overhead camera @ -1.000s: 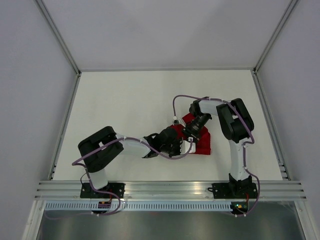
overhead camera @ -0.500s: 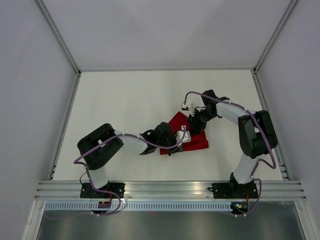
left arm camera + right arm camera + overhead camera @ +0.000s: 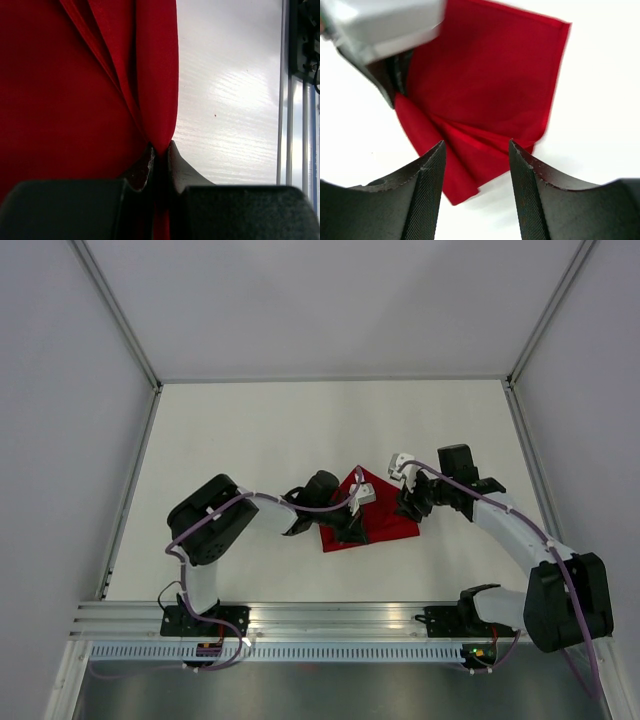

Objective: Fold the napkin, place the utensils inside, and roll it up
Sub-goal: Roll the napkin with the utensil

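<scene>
The red napkin (image 3: 388,521) lies folded and creased on the white table, right of centre. My left gripper (image 3: 352,528) is at its left part, shut on a raised fold of the cloth (image 3: 159,100), which is pinched between the fingertips (image 3: 160,150). My right gripper (image 3: 408,504) hovers at the napkin's right edge, open, with nothing between its fingers (image 3: 477,146). Below it the napkin (image 3: 490,75) shows pleats running toward the left arm's wrist housing (image 3: 380,25). The utensils are out of view.
An aluminium rail (image 3: 340,615) runs along the near table edge, also seen as the rail (image 3: 290,100) in the left wrist view. Grey walls and frame posts (image 3: 125,320) enclose the white table (image 3: 250,440).
My right gripper has opened, let go of the napkin and drawn back to the right. The napkin has gone from a bunched heap to a flatter folded shape. The left gripper stays shut on it.
</scene>
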Controlling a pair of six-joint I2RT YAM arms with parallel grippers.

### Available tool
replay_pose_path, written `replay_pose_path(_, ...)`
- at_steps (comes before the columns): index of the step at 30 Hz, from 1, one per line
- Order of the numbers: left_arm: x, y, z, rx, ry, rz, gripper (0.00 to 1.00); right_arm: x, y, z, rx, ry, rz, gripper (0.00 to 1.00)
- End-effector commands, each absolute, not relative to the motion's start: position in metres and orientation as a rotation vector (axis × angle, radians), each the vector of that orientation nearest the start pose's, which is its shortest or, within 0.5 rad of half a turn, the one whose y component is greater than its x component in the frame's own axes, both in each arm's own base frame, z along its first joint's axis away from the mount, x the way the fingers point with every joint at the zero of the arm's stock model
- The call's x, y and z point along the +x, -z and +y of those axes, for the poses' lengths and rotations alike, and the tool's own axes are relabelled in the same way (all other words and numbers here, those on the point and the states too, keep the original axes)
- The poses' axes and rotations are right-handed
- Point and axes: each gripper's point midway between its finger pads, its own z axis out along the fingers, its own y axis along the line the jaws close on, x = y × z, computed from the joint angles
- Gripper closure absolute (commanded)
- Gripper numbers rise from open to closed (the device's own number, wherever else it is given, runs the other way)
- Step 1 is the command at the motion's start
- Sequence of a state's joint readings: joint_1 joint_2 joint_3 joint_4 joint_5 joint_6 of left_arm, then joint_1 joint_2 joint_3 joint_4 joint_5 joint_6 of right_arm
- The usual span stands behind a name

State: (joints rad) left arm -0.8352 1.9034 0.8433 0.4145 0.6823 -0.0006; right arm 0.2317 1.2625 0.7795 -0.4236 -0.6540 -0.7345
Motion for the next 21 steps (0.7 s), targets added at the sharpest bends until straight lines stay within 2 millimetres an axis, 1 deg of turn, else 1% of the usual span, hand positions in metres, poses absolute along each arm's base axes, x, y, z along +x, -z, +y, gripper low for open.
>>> replay_pose_path(1,0.180,0.012,-0.371,1.236,1.273,2.153,0.98,0.259,-0.102,0.158,-1.366,-0.585,1.799,0.41)
replay_pose_path(3,0.180,0.014,-0.372,1.229,1.315,2.172,0.98,0.254,-0.101,0.159,-1.383,-0.594,1.775,0.41)
replay_pose_path(5,0.178,0.015,-0.373,1.230,1.343,2.178,0.98,0.249,-0.095,0.159,-1.390,-0.594,1.775,0.41)
replay_pose_path(8,0.179,0.017,-0.374,1.223,1.367,2.208,0.98,0.244,-0.088,0.162,-1.418,-0.557,1.752,0.41)
replay_pose_path(9,0.176,0.022,-0.370,1.221,1.373,2.253,0.98,0.241,-0.089,0.167,-1.440,-0.539,1.729,0.40)
replay_pose_path(10,0.178,0.022,-0.372,1.214,1.378,2.259,0.98,0.240,-0.083,0.167,-1.451,-0.508,1.727,0.40)
replay_pose_path(11,0.179,0.024,-0.372,1.205,1.374,2.271,0.98,0.238,-0.080,0.169,-1.466,-0.498,1.718,0.40)
replay_pose_path(12,0.180,0.029,-0.371,1.195,1.359,2.298,0.98,0.232,-0.079,0.176,-1.497,-0.503,1.693,0.40)
replay_pose_path(14,0.182,0.032,-0.370,1.180,1.345,2.338,0.98,0.230,-0.073,0.179,-1.530,-0.485,1.689,0.39)
replay_pose_path(15,0.183,0.032,-0.369,1.175,1.340,2.344,0.98,0.225,-0.067,0.183,-1.566,-0.494,1.684,0.38)
replay_pose_path(19,0.186,0.030,-0.370,1.142,1.337,2.363,0.98,0.218,-0.051,0.187,-1.644,-0.482,1.686,0.38)
replay_pose_path(21,0.187,0.033,-0.367,1.129,1.320,2.396,0.98,0.213,-0.044,0.188,-1.674,-0.476,1.691,0.38)
